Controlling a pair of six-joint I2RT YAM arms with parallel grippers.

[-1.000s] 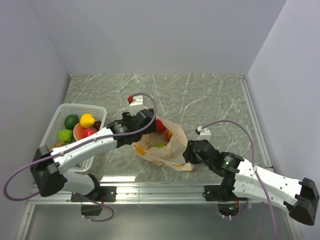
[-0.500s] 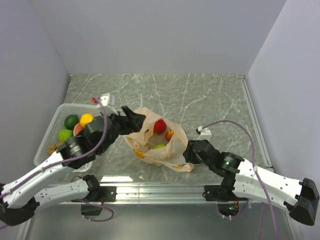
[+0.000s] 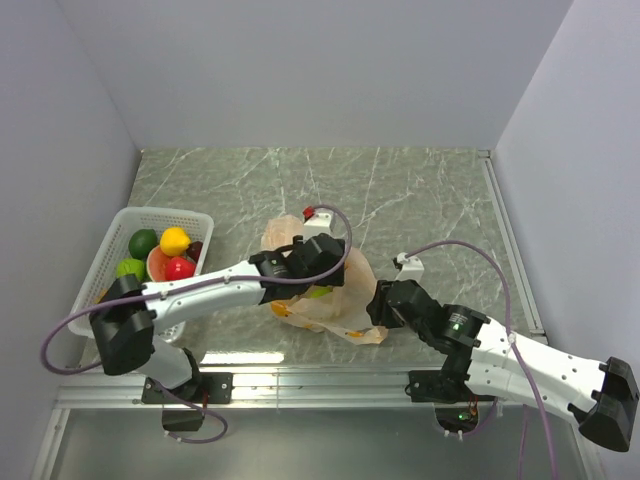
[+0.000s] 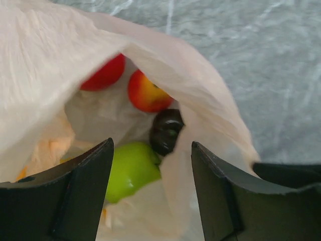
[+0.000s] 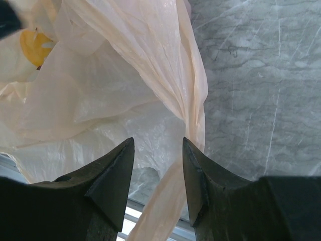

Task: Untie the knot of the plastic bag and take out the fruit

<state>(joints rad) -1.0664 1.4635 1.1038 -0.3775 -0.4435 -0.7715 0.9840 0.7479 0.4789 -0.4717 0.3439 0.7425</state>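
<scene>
The pale-peach plastic bag (image 3: 345, 312) lies mid-table with its mouth open; no knot shows. My left gripper (image 3: 316, 276) hovers over the mouth, open and empty. In the left wrist view the gripper (image 4: 153, 201) looks down into the bag (image 4: 45, 60) at a red apple (image 4: 103, 75), a peach-orange fruit (image 4: 145, 93), a dark purple fruit (image 4: 165, 131) and a green apple (image 4: 131, 169). My right gripper (image 3: 379, 303) is at the bag's right edge. In the right wrist view it (image 5: 158, 165) is open, with a loose strip of the bag (image 5: 160, 211) running between the jaws.
A white lattice basket (image 3: 130, 215) stands at the left and holds a yellow lemon (image 3: 174, 240), green fruits (image 3: 143, 242) and a red fruit (image 3: 180, 267). White walls close in the table on three sides; a metal rail runs along the near edge.
My left arm pulled back toward the basket side, then came forward again over the bag's mouth. The right arm has not moved.
</scene>
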